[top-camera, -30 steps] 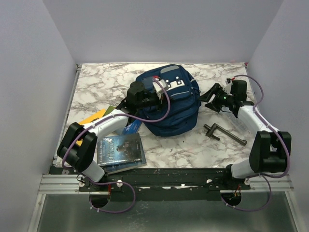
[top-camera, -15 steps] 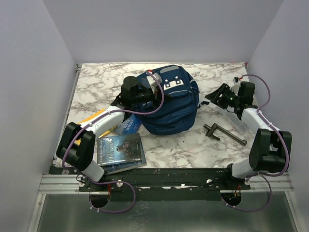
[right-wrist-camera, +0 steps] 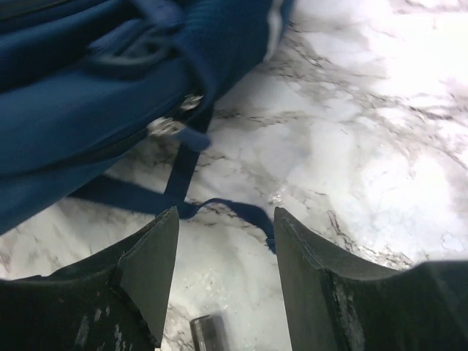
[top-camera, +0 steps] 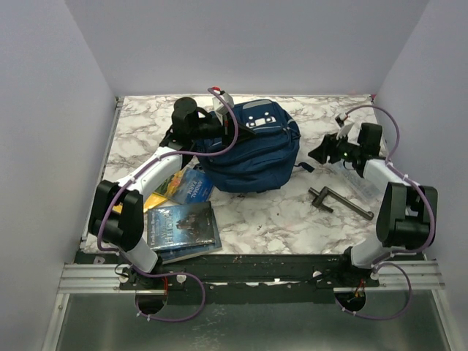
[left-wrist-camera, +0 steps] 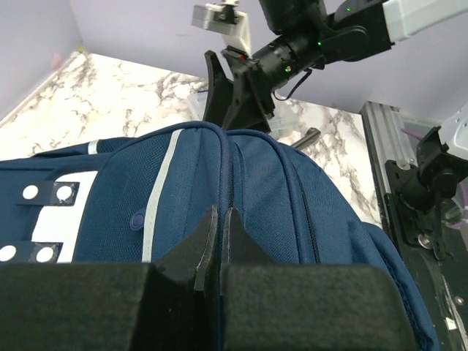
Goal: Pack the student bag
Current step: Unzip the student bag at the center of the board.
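Note:
The student bag (top-camera: pixel 252 153), navy with grey stripes and white clip patches, lies in the middle of the marble table. My left gripper (top-camera: pixel 216 129) is at its upper left end. In the left wrist view my left gripper (left-wrist-camera: pixel 219 217) is shut on the student bag (left-wrist-camera: pixel 292 197), pinching the fabric right at the zipper line. To the bag's right, my right gripper (top-camera: pixel 320 153) is open and low over the table. A loose blue strap (right-wrist-camera: pixel 219 208) lies on the marble just ahead of my right gripper (right-wrist-camera: pixel 227 219), whose fingers hold nothing.
A dark-covered book (top-camera: pixel 183 225) lies at the near left, a blue book (top-camera: pixel 191 186) and a yellow item (top-camera: pixel 149 199) beside it. A black T-shaped metal tool (top-camera: pixel 339 201) lies at the near right. Purple walls close in three sides.
My left gripper has moved back and to the left, still shut, dragging the bag's top with it. The bag has shifted back-left, uncovering the blue book. The right gripper has narrowed slightly.

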Robot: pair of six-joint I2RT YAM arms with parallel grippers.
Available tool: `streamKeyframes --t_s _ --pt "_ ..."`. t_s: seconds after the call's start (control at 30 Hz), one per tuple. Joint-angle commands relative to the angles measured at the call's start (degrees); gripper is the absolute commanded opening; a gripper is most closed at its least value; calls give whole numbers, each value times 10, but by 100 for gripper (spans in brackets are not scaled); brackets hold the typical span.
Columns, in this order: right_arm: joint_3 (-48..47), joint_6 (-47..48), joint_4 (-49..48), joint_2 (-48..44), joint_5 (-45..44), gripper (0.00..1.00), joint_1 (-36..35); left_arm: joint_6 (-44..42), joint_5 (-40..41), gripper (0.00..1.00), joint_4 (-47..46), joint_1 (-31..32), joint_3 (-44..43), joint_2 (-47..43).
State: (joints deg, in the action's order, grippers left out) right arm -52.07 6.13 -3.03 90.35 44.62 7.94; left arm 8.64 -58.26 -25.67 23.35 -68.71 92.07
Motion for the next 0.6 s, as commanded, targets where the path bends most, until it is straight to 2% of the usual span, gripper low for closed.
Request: streamKeyframes --t_s 0.0,0.07,0.13,0.33,0.57 --pt "62 122 -117 -65 90 59 0 20 -53 0 -71 0 -40 5" --pt "56 129 -117 -50 127 60 0 21 -54 0 -72 -1 -40 5" --pt "40 152 -103 -24 153 56 0 21 -54 0 -72 -2 -39 4" --pt "49 199 -154 0 167 55 0 22 -60 0 -72 -4 -39 6" --pt "46 204 -199 35 194 54 -2 33 -70 0 -72 -5 -54 17"
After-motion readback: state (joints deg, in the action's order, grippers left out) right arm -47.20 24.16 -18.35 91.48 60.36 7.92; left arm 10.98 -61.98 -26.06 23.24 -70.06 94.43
